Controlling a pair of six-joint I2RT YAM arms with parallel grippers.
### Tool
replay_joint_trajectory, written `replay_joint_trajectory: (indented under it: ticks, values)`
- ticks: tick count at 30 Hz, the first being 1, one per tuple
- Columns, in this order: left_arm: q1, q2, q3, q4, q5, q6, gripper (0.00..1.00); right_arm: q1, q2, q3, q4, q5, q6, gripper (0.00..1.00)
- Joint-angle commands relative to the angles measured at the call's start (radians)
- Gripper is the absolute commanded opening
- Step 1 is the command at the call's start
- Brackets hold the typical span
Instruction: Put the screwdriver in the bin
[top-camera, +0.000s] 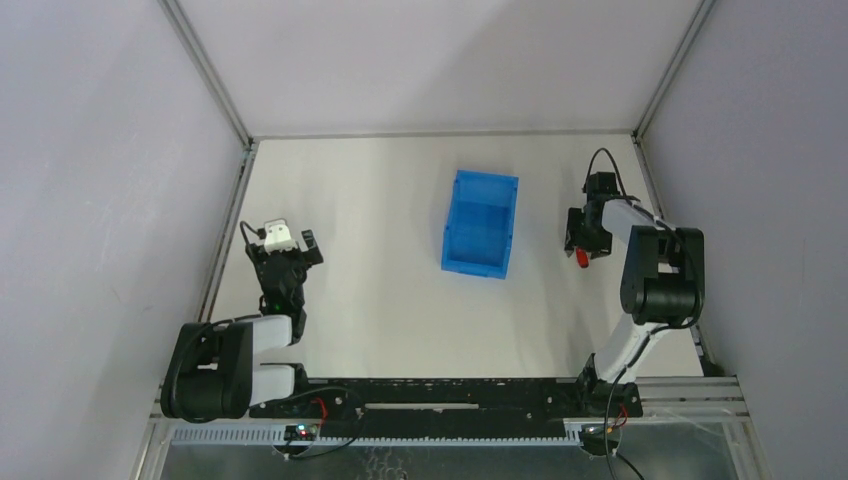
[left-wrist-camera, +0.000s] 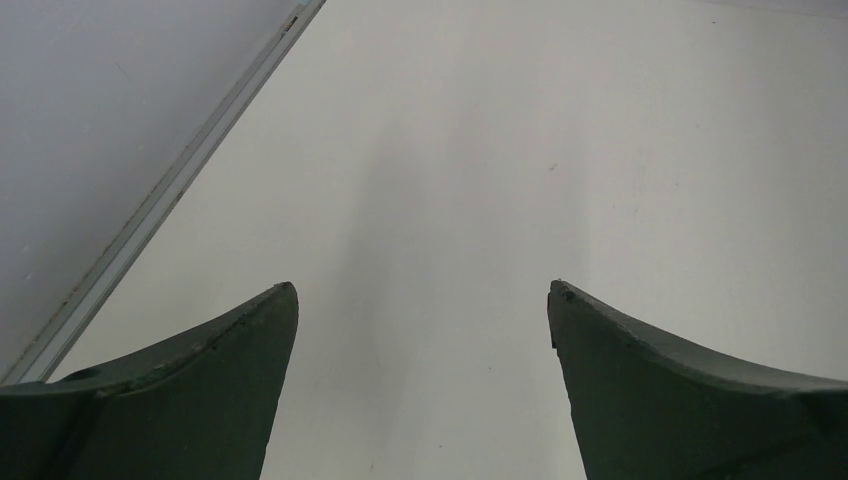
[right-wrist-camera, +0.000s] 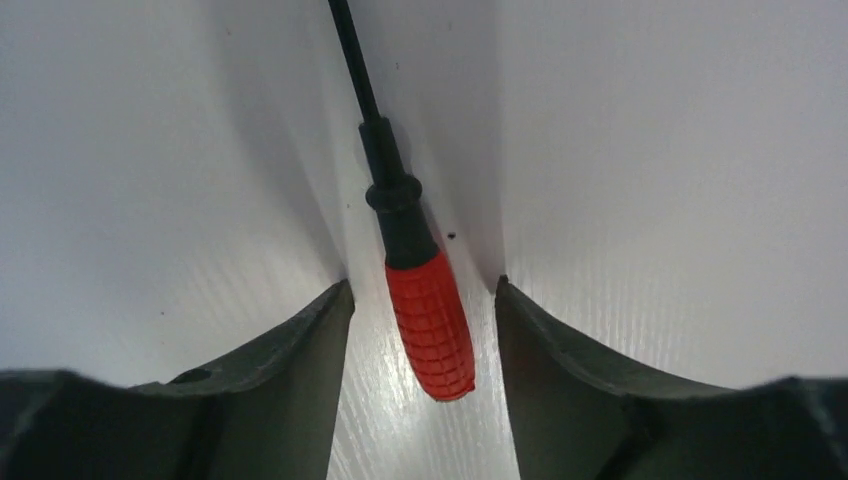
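The right tool (right-wrist-camera: 420, 287) is open around the screwdriver (right-wrist-camera: 430, 325), not touching it. The screwdriver lies on the worktop (right-wrist-camera: 650, 200), right of the bin (top-camera: 476, 262). The left tool (left-wrist-camera: 422, 290) is open too.

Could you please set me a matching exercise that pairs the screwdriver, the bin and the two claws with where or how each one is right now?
Things:
1. screwdriver
2. bin
3. left claw
4. right claw

Descriptions:
A. open over a bare stretch of table
B. blue, standing in the middle of the table
C. lying flat, thin black shaft pointing away from the claw around it
D. open, astride a red handle with a gap on each side

Pairs: 1-C, 2-B, 3-A, 4-D
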Motion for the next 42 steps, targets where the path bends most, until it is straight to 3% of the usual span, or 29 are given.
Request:
replay_joint_trajectory:
  ticks: [1, 5, 7, 13, 19, 25, 29, 35, 42]
  values:
    - [0.007, -0.007, 0.035, 0.067, 0.011, 0.010, 1.00, -0.011, 0.051, 0.037, 0.004, -0.034, -0.015, 0.49]
    - [0.007, -0.007, 0.035, 0.067, 0.010, 0.010, 1.00, -0.011, 0.027, 0.057, -0.024, -0.023, -0.010, 0.08]
    - [0.007, -0.007, 0.034, 0.067, 0.010, 0.010, 1.00, -0.011, -0.024, 0.081, -0.069, -0.022, -0.007, 0.00]
    - [0.007, -0.007, 0.035, 0.067, 0.011, 0.010, 1.00, -0.009, -0.202, 0.192, -0.248, -0.014, 0.064, 0.00]
    - [0.007, -0.008, 0.034, 0.067, 0.011, 0.010, 1.00, 0.016, -0.356, 0.295, -0.357, -0.145, 0.182, 0.00]
    - [0.007, -0.007, 0.034, 0.067, 0.011, 0.010, 1.00, 0.140, -0.434, 0.348, -0.295, -0.370, 0.290, 0.00]
    - [0.007, -0.008, 0.035, 0.067, 0.010, 0.010, 1.00, 0.261, -0.426, 0.385, -0.222, -0.418, 0.364, 0.01]
    - [0.007, -0.007, 0.036, 0.067, 0.011, 0.010, 1.00, 0.437, -0.353, 0.430, -0.149, -0.313, 0.414, 0.02]
    - [0.007, -0.007, 0.035, 0.067, 0.011, 0.010, 1.00, 0.589, -0.240, 0.387, -0.059, 0.016, 0.422, 0.09]
